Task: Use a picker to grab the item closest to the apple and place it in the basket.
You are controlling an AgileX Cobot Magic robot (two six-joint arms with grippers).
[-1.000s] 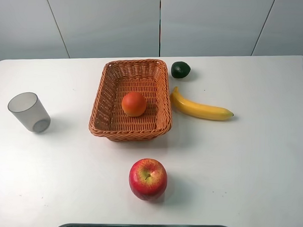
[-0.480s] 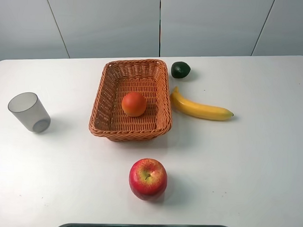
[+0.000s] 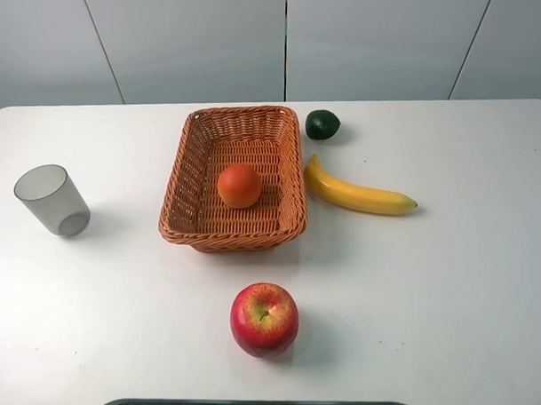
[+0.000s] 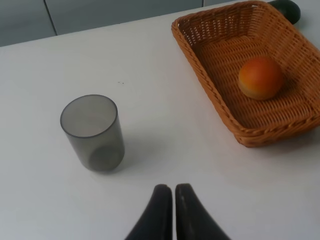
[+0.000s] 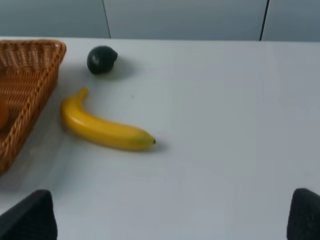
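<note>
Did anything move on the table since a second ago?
Only one thing: a dark bit of the robot that showed at the right edge of the high view a second ago has gone out of sight. Nothing was grabbed or let go. The orange sits in the basket as before, and the apple, banana, dark green fruit and grey cup have not moved.

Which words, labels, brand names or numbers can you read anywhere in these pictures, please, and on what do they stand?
None: no readable text shows in any view.
The woven orange wicker basket, translucent grey plastic cup, red apple, yellow banana, round orange fruit and dark green avocado carry no label or sticker.
The white table is unmarked.
</note>
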